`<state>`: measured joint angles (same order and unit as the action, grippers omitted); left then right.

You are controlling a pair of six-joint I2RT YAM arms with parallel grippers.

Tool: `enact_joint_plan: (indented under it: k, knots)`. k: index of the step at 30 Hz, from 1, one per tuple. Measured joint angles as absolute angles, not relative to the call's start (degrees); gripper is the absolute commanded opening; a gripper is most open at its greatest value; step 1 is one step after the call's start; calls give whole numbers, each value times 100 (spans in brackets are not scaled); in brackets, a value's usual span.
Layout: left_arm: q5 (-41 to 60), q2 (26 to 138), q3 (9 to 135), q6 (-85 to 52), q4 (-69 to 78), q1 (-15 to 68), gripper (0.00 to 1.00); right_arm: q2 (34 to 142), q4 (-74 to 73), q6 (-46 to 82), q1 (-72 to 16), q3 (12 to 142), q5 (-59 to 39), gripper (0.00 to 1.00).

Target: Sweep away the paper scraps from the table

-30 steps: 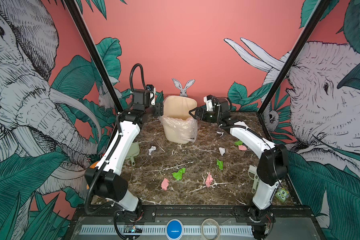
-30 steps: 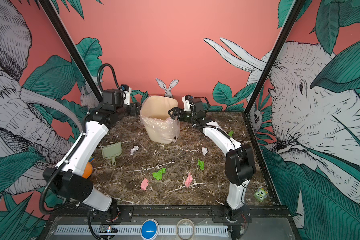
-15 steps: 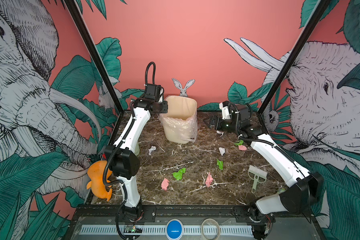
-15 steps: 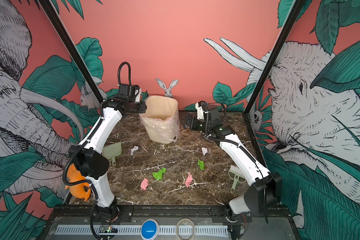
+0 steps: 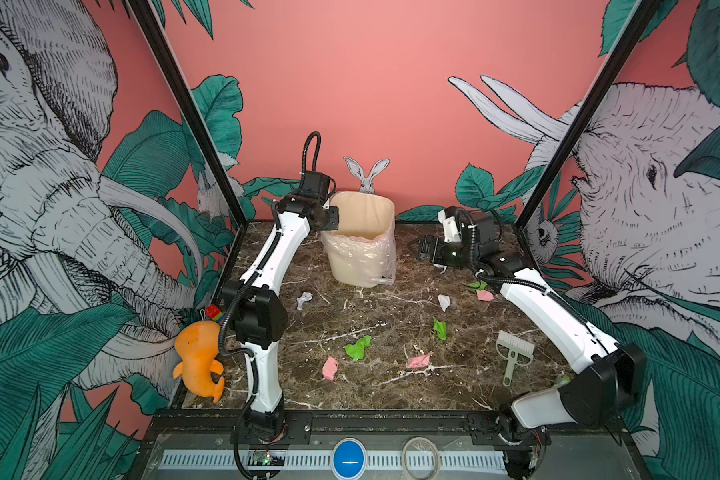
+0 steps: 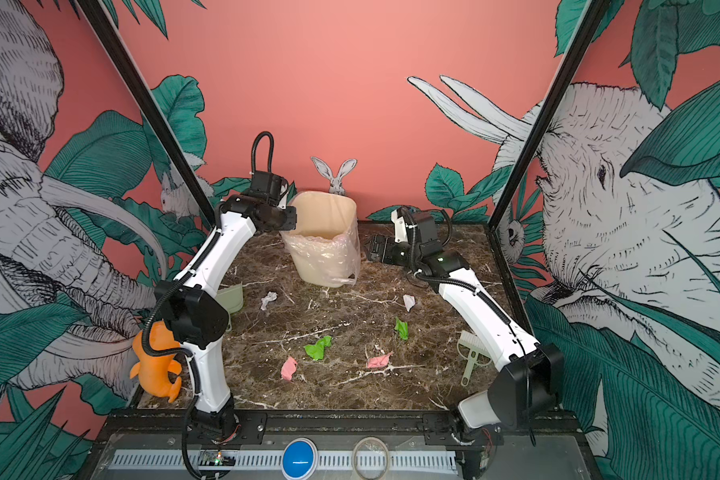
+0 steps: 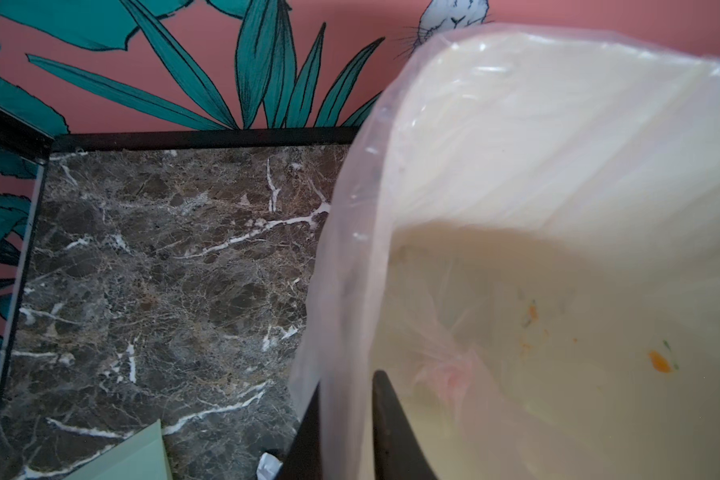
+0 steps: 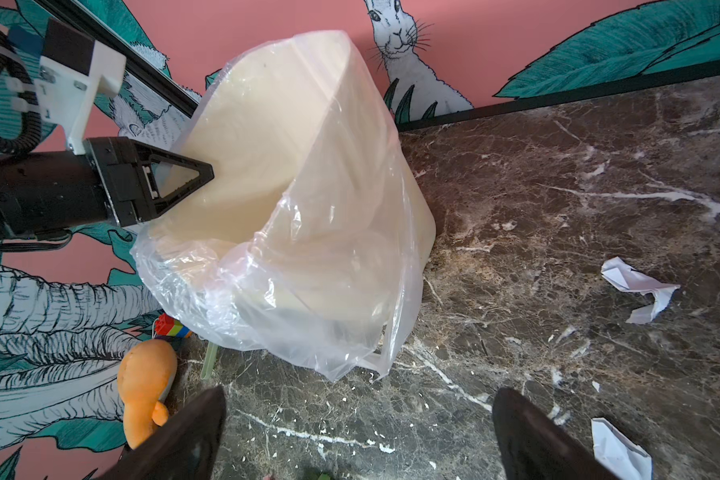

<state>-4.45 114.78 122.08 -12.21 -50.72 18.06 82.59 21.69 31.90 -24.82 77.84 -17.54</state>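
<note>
The scraps (image 5: 358, 347) lie loose on the bench (image 5: 391, 390), green, pink and white, spread over its middle and right half, one white bit nearer the left arm (image 5: 283, 257), none gathered yet. Behind them, close to the back edge, stands the bin (image 5: 366, 208), its liner (image 5: 358, 257) slumped low on the near side. The left claw (image 8: 206, 171) is clamped together on the bin's lined rim. The right claw (image 8: 359, 391) hangs at about rim height, a little way off the bin's other side, jaws wide apart and empty. I judge the bin is being made ready before any sweeping. The pinch should hold the rim without hauling the bin over, and the free claw would do best to draw the sagging liner up over the near rim, so swept bits land inside it. The frame (image 7: 204, 139) runs close behind the bin, so any shift ought to come forward, onto the bare bench between bin and scraps. The brush (image 5: 513, 357) lies near the right edge beside the right arm (image 5: 549, 316), and the dustpan (image 6: 231, 298) lies by the left edge behind the left arm; the front strip is mostly open
</note>
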Motion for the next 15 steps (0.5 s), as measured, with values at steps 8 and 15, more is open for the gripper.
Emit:
enact_joint_plan:
  k: [8, 15]
  knots:
    - [-687, 11511, 12267, -1210, -5137, 1861, 0, 8259, 2187, 3173, -2482, 7784, -1730, 99]
    - [-998, 11504, 12267, -1223, -5186, 1879, 0, 8259, 2211, 3168, -2484, 7784, -1706, 99]
